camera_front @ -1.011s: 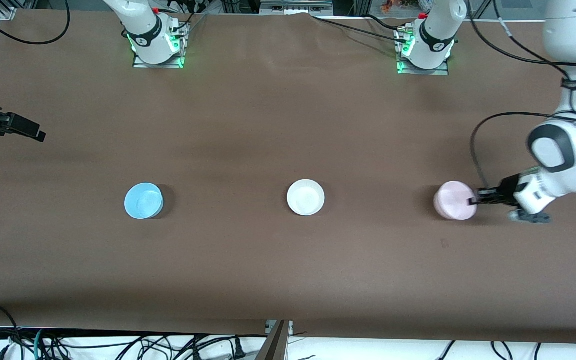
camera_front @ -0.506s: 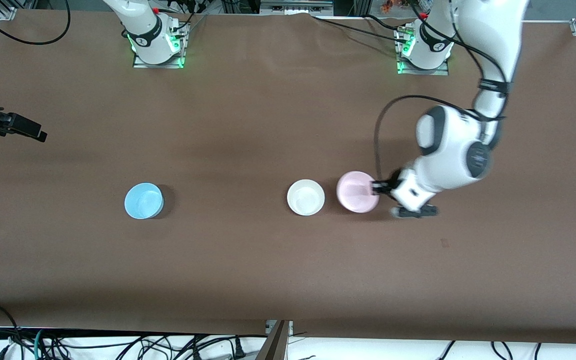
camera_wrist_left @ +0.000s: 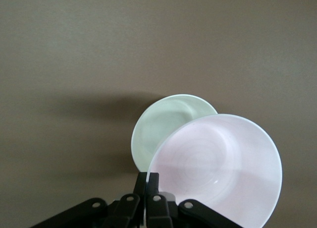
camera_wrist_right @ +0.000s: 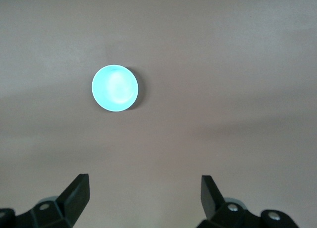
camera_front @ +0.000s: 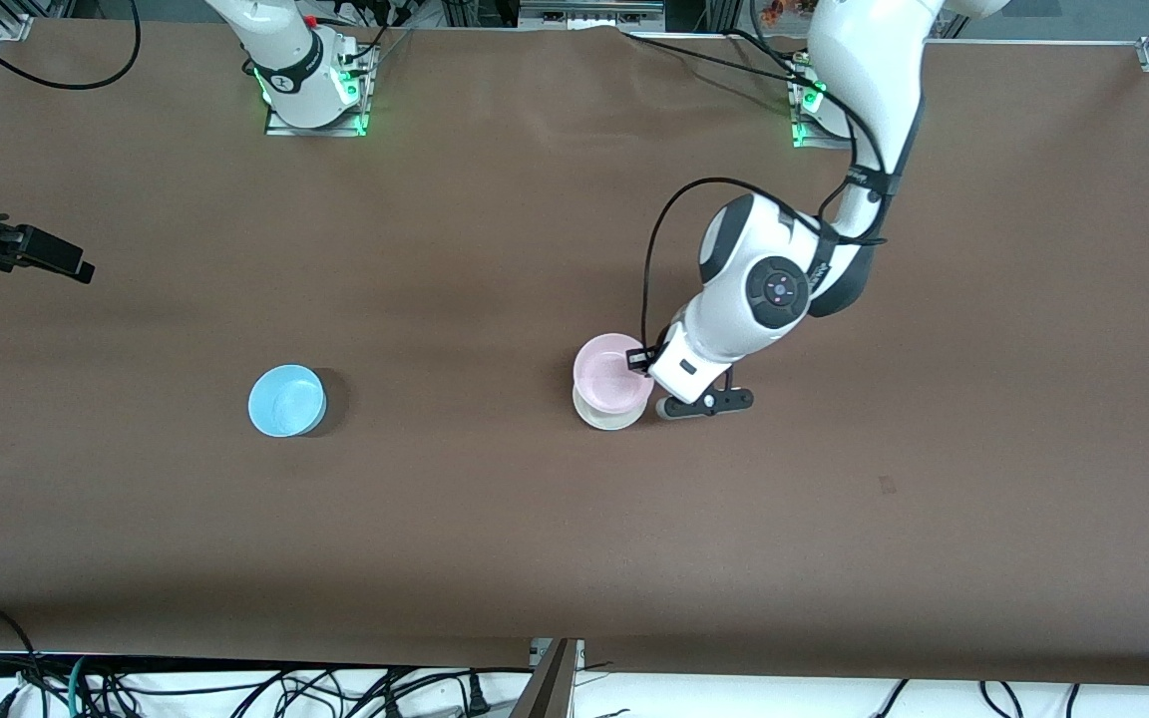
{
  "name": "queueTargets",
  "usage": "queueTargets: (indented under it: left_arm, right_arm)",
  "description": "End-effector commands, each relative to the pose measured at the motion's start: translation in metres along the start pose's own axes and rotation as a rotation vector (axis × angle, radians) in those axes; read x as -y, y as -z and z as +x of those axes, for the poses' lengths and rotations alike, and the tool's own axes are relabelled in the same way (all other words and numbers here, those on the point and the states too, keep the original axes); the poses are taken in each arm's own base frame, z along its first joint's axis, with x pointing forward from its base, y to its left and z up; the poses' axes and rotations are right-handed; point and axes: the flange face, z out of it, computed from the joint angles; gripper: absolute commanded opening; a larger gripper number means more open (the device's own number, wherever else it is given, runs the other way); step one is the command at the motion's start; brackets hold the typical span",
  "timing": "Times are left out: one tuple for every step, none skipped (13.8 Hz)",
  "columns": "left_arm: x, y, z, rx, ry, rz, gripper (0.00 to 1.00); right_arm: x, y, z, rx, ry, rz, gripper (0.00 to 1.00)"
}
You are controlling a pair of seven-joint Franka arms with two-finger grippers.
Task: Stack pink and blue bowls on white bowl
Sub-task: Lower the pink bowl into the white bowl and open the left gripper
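My right gripper [camera_wrist_right: 143, 200] waits spread wide, high over the right arm's end of the table [camera_front: 495, 519], keeping the blue bowl [camera_front: 286, 400] in sight for the later pick. That bowl sits alone, well apart from the others. At mid-table my left gripper [camera_front: 646, 361] is clamped on the pink bowl [camera_front: 612, 372] by its rim, holding it over the white bowl [camera_front: 606, 418]. The two overlap but are off-centre, so I judge alignment comes before release.
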Motion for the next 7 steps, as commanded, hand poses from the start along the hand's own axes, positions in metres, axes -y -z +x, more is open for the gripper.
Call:
queueTargets:
  left_arm:
    - [-0.004,-0.009,0.007,-0.032,-0.007,0.018,0.00]
    - [-0.002,-0.013,0.007,-0.028,-0.009,0.023,0.00]
    - [-0.003,-0.015,0.006,-0.026,-0.014,0.024,0.00]
    - [-0.003,-0.017,0.007,-0.033,-0.014,0.025,0.00]
    - [-0.002,-0.020,0.008,-0.043,-0.014,0.022,0.00]
    - [-0.001,-0.023,0.009,-0.056,-0.022,0.030,0.00]
    - [0.000,-0.026,0.009,-0.059,-0.035,0.046,0.00]
  right_arm:
    - [0.001,0.004,0.001,-0.001,-0.002,0.001,0.99]
    - [0.001,0.003,0.001,0.000,-0.002,0.001,0.99]
    - [0.001,0.004,0.000,0.001,-0.002,0.001,0.99]
    - [0.001,0.003,0.001,0.004,-0.002,0.001,0.99]
    - [0.001,0.003,0.001,0.004,-0.002,0.001,0.99]
    - [0.001,0.004,0.000,0.002,-0.002,0.001,0.99]
    - [0.001,0.003,0.000,0.005,-0.002,0.001,0.99]
